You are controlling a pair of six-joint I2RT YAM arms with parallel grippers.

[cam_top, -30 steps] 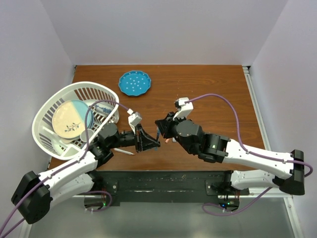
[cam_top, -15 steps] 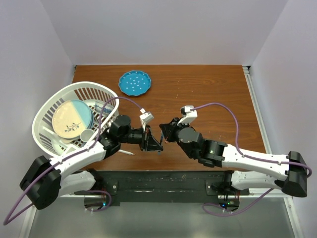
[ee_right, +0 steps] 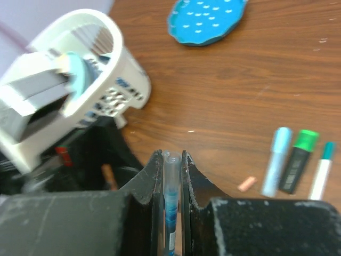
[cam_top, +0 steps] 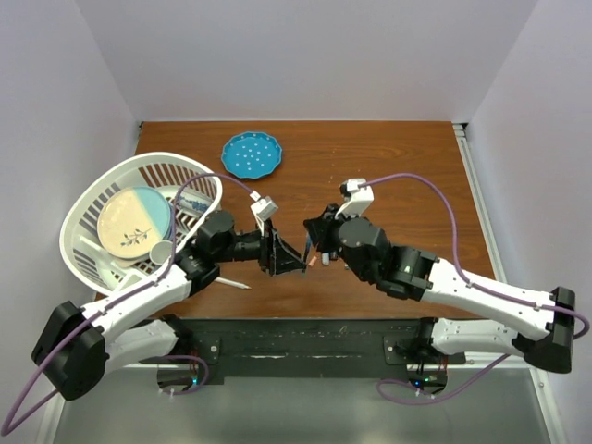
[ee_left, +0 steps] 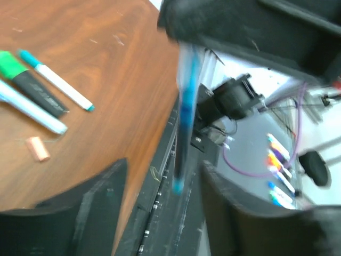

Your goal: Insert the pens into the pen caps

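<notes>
"Right wrist view settles it: the right gripper point(ee_right: 170, 156) is clamped on a clear blue pen point(ee_right: 170, 213). The barrel runs straight up the frame between the fingers, its end poking just past the tips."

"And the left one?"

"The left gripper point(ee_left: 161, 168) stands spread, with nothing in it that I can see. In its own camera the pen hangs blurred from the top of the frame, tip down into the gap between those fingers, touching neither as far as I can tell."

"So where's the cap?"

"Already on the pen. A small pink piece point(ee_right: 246, 184) lies on the table point(ee_right: 229, 90) at lower right, just beside a light blue pen point(ee_right: 277, 160). From above it sits just below the gap between both grippers. I'd say the left, having just let go of the pen, draws away and leaves that piece where it lies."
</notes>
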